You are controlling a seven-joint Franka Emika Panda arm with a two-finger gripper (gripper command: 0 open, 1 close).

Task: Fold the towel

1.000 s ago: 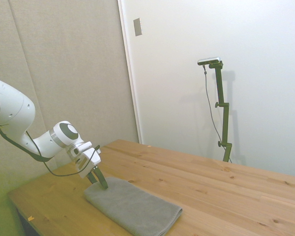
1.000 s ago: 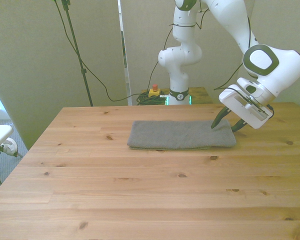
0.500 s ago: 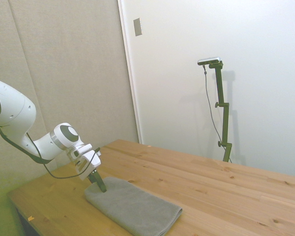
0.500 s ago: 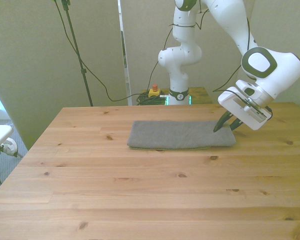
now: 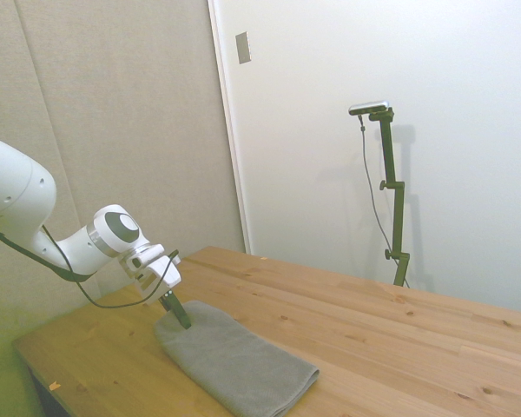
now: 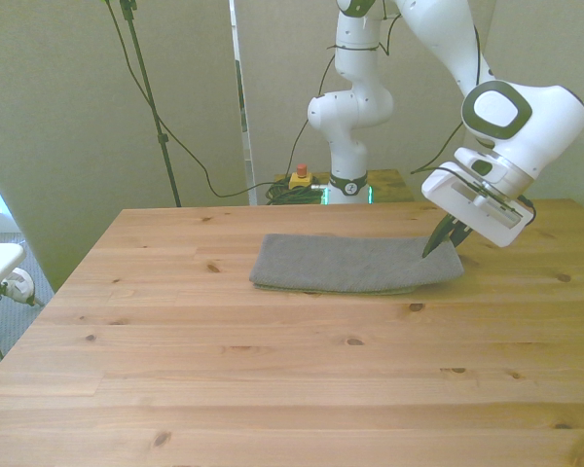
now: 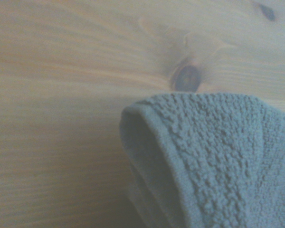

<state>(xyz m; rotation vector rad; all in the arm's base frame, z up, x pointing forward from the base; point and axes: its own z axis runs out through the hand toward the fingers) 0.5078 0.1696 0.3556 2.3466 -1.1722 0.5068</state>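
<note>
The grey towel [image 6: 350, 263] lies as a long folded strip across the far half of the wooden table [image 6: 273, 379]. My gripper [image 6: 436, 245] is at the strip's end on the front view's right, shut on the towel's edge, and that end is raised slightly off the wood. In the side view the gripper [image 5: 182, 318] pinches the towel [image 5: 234, 365] at its end nearest the arm. The wrist view shows the towel's thick hemmed corner [image 7: 213, 156] curled up, above the bare planks.
A small yellow box with a red button [image 6: 300, 178] and cables sit behind the table's far edge by the robot base. A white object [image 6: 0, 268] stands off the table at the front view's left.
The fingers have closed from open onto the towel's end. That end has lifted a little.
</note>
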